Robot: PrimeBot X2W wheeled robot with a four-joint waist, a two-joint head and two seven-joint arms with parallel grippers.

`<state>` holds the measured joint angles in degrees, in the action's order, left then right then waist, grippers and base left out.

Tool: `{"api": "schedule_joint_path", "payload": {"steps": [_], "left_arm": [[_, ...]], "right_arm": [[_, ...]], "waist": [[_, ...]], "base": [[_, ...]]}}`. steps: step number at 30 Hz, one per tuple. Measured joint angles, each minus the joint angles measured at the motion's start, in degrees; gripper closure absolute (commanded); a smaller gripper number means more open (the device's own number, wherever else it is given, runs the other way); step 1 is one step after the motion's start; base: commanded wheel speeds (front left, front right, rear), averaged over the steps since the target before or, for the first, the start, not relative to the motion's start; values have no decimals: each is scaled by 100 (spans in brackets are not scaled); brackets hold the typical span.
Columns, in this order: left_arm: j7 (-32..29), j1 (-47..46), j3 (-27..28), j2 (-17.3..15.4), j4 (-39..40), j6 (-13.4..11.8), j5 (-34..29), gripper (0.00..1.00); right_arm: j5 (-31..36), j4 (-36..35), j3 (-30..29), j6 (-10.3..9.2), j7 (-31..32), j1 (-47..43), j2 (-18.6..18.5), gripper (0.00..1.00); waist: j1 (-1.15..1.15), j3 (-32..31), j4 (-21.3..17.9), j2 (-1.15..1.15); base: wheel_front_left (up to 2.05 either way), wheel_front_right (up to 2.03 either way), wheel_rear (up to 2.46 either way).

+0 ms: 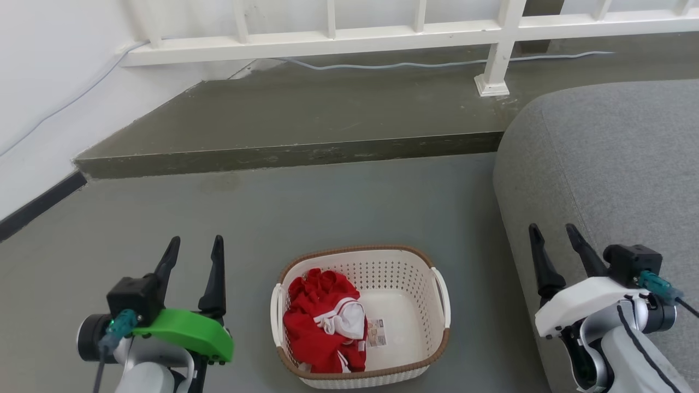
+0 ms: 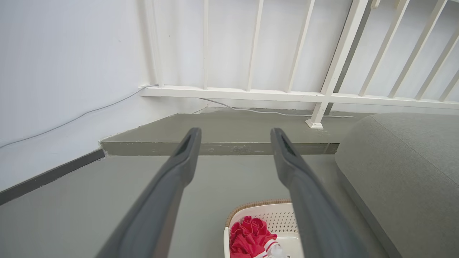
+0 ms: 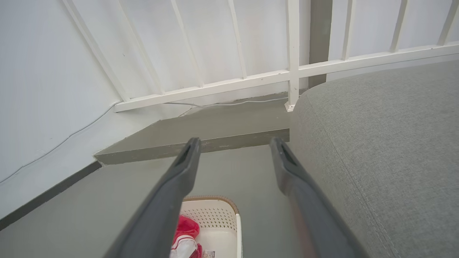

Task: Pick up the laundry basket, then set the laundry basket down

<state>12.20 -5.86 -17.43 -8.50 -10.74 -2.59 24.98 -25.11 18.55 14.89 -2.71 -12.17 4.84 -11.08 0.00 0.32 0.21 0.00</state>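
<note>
The laundry basket (image 1: 418, 275) stands on the grey floor at the bottom middle of the head view, cream-white and perforated, with a brown rim, white side handles and a small label inside. A red and white garment (image 1: 322, 325) lies in its left half. My left gripper (image 1: 195, 245) is open, well to the basket's left and apart from it. My right gripper (image 1: 552, 231) is open to the basket's right, over the sofa's edge. The left wrist view shows the basket (image 2: 279, 216) low between the open left gripper (image 2: 235, 133) fingers. The right wrist view shows the basket (image 3: 217, 215) below the open right gripper (image 3: 235, 143).
A grey sofa (image 1: 611, 164) fills the right side, close to the basket. A raised step (image 1: 306, 117) runs across the far floor, with a white railing (image 1: 415, 33) and a cable (image 1: 415, 64) behind it. A white wall (image 1: 49, 82) stands at the left.
</note>
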Motion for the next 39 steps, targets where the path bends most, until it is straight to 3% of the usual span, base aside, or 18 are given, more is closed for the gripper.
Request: {"api": "schedule_joint_path", "payload": {"steps": [12, 39], "left_arm": [[222, 0, -233, -12, -63, -130, -762, 0], [223, 0, -156, 41, -388, -181, -768, 0]], "right_arm": [[655, 79, 105, -99, -218, 63, -1, 0], [714, 226, 45, -76, -219, 63, 45, 0]], "waist": [[0, 33, -21, 0], [0, 28, 19, 0]], "base": [[0, 0, 0], [0, 0, 0]]}}
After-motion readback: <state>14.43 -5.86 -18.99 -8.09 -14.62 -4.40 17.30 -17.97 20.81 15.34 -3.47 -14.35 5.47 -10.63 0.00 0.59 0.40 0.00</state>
